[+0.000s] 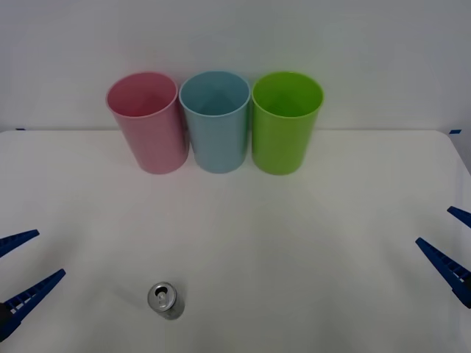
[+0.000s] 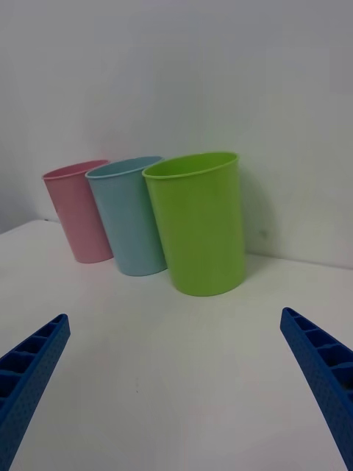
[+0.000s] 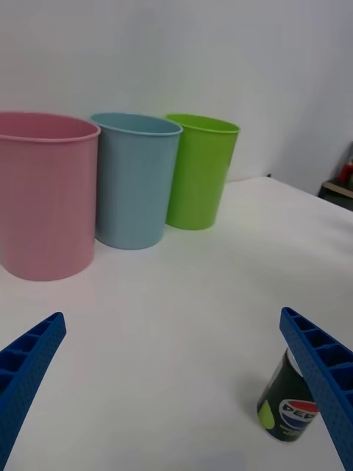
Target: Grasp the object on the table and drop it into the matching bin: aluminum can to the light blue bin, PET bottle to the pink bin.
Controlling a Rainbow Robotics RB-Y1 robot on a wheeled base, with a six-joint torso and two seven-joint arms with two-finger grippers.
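A small aluminum can (image 1: 165,300) with a silver top and pull tab stands upright on the white table (image 1: 294,243) near its front edge, left of centre. Its dark side with green marks (image 3: 287,408) shows in the left wrist view. At the back stand the pink bin (image 1: 147,121) and, right of it, the light blue bin (image 1: 215,120). My left gripper (image 1: 18,272) is open at the front left, a short way left of the can. My right gripper (image 1: 452,246) is open at the table's right edge, far from the can.
A lime green bin (image 1: 285,121) stands right of the light blue one, the three close together in a row against the white wall. The bins also show in both wrist views (image 2: 200,221) (image 3: 198,169). Open table lies between can and bins.
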